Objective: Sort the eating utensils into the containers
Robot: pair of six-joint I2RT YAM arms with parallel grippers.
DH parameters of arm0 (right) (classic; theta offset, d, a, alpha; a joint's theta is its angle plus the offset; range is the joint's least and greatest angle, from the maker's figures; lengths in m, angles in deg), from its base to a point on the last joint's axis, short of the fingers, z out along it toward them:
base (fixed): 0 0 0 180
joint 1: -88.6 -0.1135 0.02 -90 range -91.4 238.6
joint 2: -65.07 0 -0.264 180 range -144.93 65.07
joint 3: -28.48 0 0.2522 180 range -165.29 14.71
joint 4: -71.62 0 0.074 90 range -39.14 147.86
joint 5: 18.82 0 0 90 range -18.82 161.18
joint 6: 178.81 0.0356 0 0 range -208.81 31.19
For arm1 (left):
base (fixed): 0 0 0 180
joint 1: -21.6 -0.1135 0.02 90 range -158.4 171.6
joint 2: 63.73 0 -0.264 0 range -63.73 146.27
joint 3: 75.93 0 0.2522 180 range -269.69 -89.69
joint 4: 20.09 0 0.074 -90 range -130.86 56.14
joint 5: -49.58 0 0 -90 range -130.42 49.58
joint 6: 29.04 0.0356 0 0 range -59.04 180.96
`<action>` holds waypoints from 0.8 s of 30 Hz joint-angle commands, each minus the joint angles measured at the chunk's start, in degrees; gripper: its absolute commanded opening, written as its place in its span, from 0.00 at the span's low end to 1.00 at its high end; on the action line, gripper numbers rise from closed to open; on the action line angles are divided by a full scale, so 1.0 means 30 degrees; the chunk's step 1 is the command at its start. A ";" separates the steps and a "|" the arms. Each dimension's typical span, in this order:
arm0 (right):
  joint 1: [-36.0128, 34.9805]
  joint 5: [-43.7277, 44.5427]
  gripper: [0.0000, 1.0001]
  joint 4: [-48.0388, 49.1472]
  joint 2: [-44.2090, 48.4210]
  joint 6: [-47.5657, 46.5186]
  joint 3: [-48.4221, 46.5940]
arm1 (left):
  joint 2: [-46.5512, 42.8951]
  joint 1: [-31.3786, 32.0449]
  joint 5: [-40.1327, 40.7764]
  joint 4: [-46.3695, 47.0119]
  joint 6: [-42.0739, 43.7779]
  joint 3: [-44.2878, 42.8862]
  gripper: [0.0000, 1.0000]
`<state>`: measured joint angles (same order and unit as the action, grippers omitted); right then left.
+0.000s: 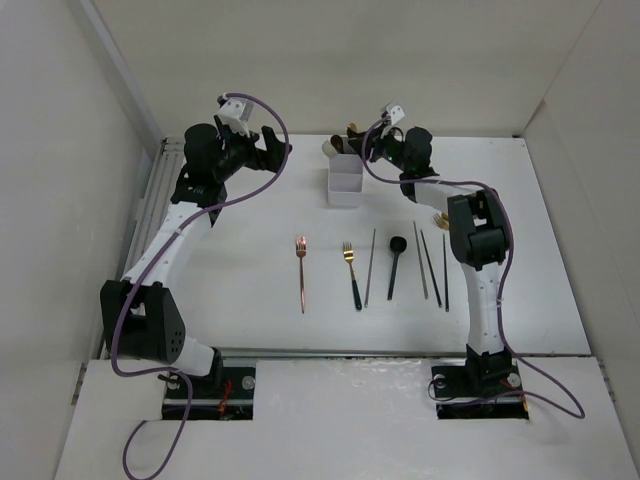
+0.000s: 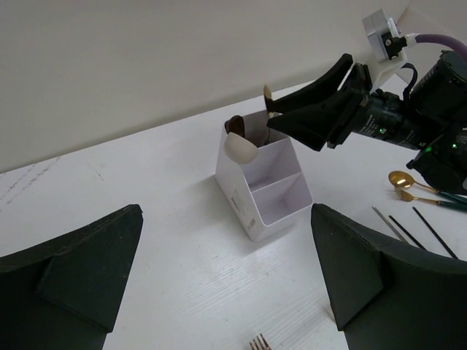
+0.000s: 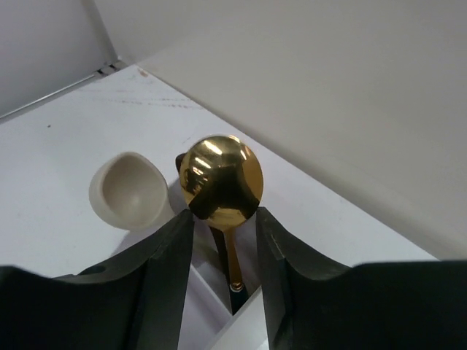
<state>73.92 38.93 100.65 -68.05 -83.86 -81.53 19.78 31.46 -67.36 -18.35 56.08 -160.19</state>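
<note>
White walls (image 1: 60, 200) box in a white table (image 1: 230, 300) on the left, back and right; a ribbed metal rail (image 1: 152, 200) runs along the table's left edge; the surface is plain and faintly glossy. Two arms rise from the near edge, the left arm (image 1: 160, 255) and the right arm (image 1: 480, 290); each trails a purple cable (image 1: 127, 460).

One organiser (image 1: 345, 185) stands upright toward the back, between the two grippers; it has three compartments in a row. Its far compartment holds three spoons, bowls up: a pale spoon (image 3: 130, 189), a brown spoon (image 2: 235, 125) and a gold spoon (image 3: 221, 179).

The left gripper (image 2: 226, 208) hangs above the table just left of the organiser, jaws spread wide, nothing between them. The right gripper (image 3: 224, 213) sits at the far compartment; its jaws stand narrowly apart with the gold spoon's handle between them, a gap on either side.

Seven pieces lie in a row nearer the bases, well apart from the organiser: a copper fork (image 1: 302, 275), a gold fork (image 1: 351, 275), a black spoon (image 1: 394, 262) and four chopsticks (image 1: 370, 267). A gold spoon's bowl and a gold fork's head show beside the right arm; their handles are mostly hidden.
</note>
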 commanded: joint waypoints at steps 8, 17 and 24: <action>0.0436 -0.1406 0.86 -0.0398 0.5547 -0.0537 0.1963 | -0.0587 -0.0038 -0.0044 0.0368 0.0193 0.0560 1.00; 0.1347 0.4148 1.00 -1.1703 1.2407 -0.5488 0.3808 | 0.1573 0.1425 0.3054 -0.7730 0.8783 -0.0107 1.00; -0.0759 1.0305 1.00 -1.2182 1.3699 -0.5488 0.5742 | 0.4069 0.3769 0.4437 -1.5538 1.3257 -0.2047 1.00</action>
<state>74.62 59.76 70.66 -25.43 -98.55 -67.11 32.76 40.60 -56.84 -51.18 86.22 -163.86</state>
